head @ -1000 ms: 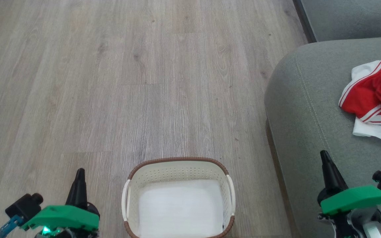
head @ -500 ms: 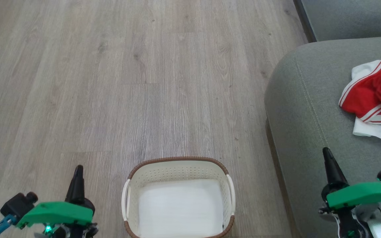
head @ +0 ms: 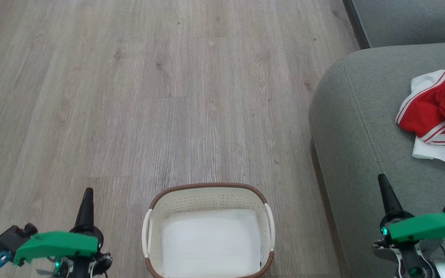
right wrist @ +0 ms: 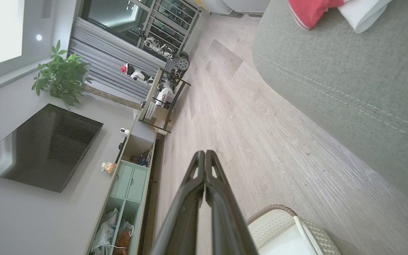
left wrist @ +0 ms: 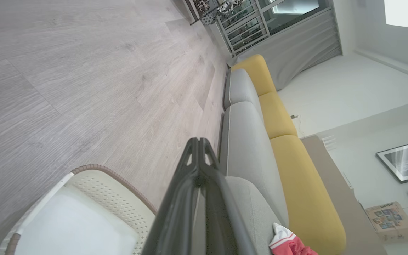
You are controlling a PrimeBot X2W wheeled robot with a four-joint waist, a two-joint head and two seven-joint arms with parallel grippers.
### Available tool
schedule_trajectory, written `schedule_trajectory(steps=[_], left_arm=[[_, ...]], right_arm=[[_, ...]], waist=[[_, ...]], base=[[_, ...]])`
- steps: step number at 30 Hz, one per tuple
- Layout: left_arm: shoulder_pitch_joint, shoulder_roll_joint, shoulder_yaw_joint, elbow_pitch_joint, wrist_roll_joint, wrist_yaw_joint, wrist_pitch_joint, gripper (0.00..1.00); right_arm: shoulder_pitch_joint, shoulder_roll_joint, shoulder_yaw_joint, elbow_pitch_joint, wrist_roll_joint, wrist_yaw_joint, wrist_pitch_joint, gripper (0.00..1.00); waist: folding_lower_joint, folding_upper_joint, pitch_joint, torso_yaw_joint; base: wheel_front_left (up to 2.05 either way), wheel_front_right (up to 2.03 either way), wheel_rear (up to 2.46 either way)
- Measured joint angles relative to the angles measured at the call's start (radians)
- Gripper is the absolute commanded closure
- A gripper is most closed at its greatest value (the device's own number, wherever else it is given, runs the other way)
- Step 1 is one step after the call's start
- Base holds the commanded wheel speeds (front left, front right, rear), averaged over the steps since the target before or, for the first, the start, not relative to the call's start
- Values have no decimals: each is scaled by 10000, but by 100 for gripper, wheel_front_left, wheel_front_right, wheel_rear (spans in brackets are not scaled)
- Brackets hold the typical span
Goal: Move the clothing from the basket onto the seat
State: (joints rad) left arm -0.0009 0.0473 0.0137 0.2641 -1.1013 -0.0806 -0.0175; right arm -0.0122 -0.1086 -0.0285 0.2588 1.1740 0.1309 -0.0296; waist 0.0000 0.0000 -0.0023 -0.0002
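Note:
The red and white clothing lies bunched on the grey-green seat at the right; it also peeks into the left wrist view as clothing and the right wrist view as clothing. The cream basket with a brown rim stands on the floor at bottom centre, with only its white bottom showing inside. My left gripper is shut and holds nothing, low to the basket's left. My right gripper is shut and bare, over the seat's front edge. In their own wrist views the left gripper and the right gripper have their fingers pressed together.
Pale wood floor stretches ahead and to the left. A second sofa cushion lies beyond the seat, with yellow back cushions. A TV, cabinet and plant stand along the far wall.
The left gripper has risen slightly in the head view, also drifting left; the right one has barely moved. The clothing, basket and seat have stayed put.

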Motion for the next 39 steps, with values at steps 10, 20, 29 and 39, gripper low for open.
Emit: schedule_trajectory(steps=[10,20,29,39], left_arm=[[-52,-4,142,13,-1120,-123,307,100],[-198,-6,309,29,-2243,-173,602,100],[-373,-13,391,61,-3365,-282,876,100],[-421,-27,604,75,-4485,-351,1133,100]], right_arm=[[-201,98,-213,46,978,0,305,100],[-208,226,-405,59,1958,0,579,100],[-246,376,-623,111,2901,0,884,100],[-424,447,-846,163,3889,0,1179,100]], waist=[[0,0,13,0],[0,0,25,1],[0,0,37,1],[0,0,49,1]], base=[[0,0,0],[0,0,0],[0,0,0],[0,0,0]])
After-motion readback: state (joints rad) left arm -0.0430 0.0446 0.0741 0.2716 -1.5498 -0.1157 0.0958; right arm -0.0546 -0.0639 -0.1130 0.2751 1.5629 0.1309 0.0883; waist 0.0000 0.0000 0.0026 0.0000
